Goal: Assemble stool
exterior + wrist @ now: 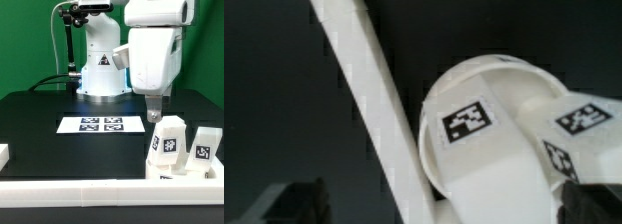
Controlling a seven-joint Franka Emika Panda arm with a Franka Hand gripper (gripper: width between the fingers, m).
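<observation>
Two short blocky white stool legs stand upright at the exterior view's right, one point(168, 143) just under my gripper point(155, 115), the other point(204, 150) further right; both carry black-and-white tags. In the wrist view the white round seat, with the two tagged legs standing in it, fills the space below the gripper point(446, 207). The dark fingertips point(295, 205) stand wide apart at the picture's edge, so the gripper is open and holds nothing. It hovers close above the nearer leg.
The marker board point(100, 124) lies flat mid-table before the arm's base. The long white border rail point(100, 190) runs along the front edge, just in front of the legs, and crosses the wrist view point(375, 110). A small white piece point(4, 153) sits at the far left.
</observation>
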